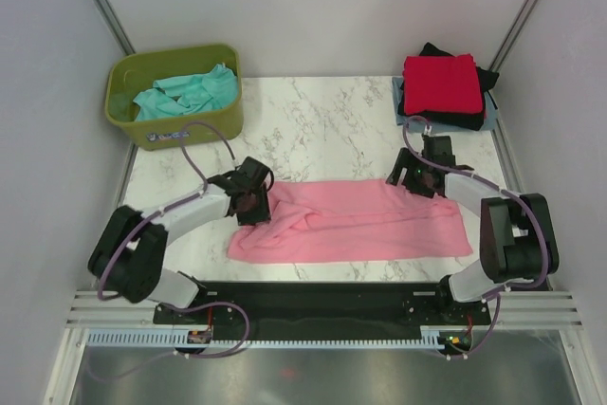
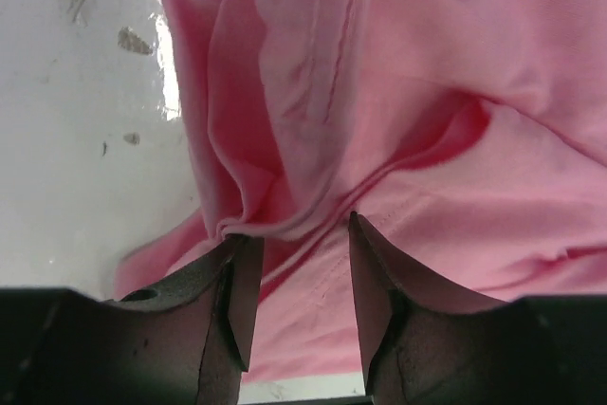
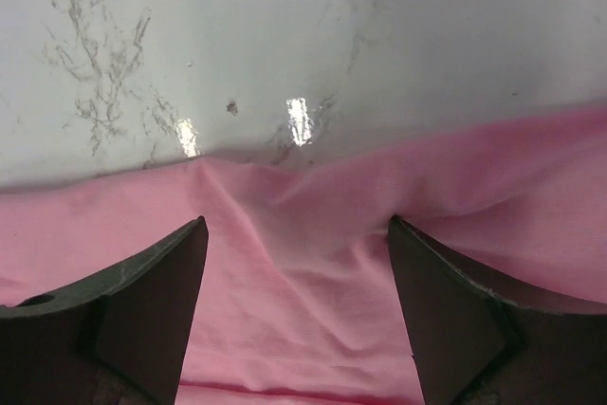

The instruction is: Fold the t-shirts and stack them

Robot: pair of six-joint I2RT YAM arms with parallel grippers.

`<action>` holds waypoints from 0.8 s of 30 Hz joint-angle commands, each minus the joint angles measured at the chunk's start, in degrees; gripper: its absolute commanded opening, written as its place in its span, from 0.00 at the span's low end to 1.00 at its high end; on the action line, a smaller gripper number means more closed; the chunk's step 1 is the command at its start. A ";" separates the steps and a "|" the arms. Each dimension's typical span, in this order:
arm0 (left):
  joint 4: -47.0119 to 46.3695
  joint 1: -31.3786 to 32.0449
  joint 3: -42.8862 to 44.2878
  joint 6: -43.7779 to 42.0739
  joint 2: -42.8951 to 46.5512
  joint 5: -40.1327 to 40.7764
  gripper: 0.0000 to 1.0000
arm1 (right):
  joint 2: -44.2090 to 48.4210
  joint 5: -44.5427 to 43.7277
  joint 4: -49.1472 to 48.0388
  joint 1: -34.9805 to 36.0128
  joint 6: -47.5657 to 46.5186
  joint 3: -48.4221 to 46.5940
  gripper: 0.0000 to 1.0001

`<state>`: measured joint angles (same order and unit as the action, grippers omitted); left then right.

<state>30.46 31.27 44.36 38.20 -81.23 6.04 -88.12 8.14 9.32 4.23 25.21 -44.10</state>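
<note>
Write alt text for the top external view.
A large pink cotton t-shirt lies rumpled on a white marble table, the left gripper and right gripper at its far corners. Behind: an olive-green plastic tub holding a teal t-shirt, and a folded stack topped by a red t-shirt.

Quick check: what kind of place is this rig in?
Probably a lab test booth, not a home: plain white walls close around a marble-look table holding a pink t-shirt, a folded stack and a green tub.
</note>
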 commanded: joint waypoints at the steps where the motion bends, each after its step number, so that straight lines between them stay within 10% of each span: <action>1: -5.58 0.11 3.36 2.06 -7.60 3.71 0.49 | -0.04 2.23 1.58 2.44 0.80 2.34 0.85; 10: -2.96 -2.26 29.87 -4.78 -34.73 4.42 0.47 | 8.83 8.73 -0.35 7.88 10.37 14.82 0.86; 15: 4.33 -2.79 59.57 -11.73 -50.75 5.82 0.47 | 16.13 8.30 -11.92 18.23 26.70 20.10 0.87; 20: 10.76 -3.93 97.32 -18.33 -70.07 -0.39 0.55 | 15.18 -1.09 -18.89 36.17 42.63 14.60 0.91; 24: 3.67 -4.81 102.34 -21.31 -72.85 -5.78 0.64 | 8.59 -2.34 -11.36 43.49 38.26 2.11 0.94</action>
<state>36.38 27.33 143.02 22.74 -153.45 4.82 -76.51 9.50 -2.52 45.25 60.75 -32.56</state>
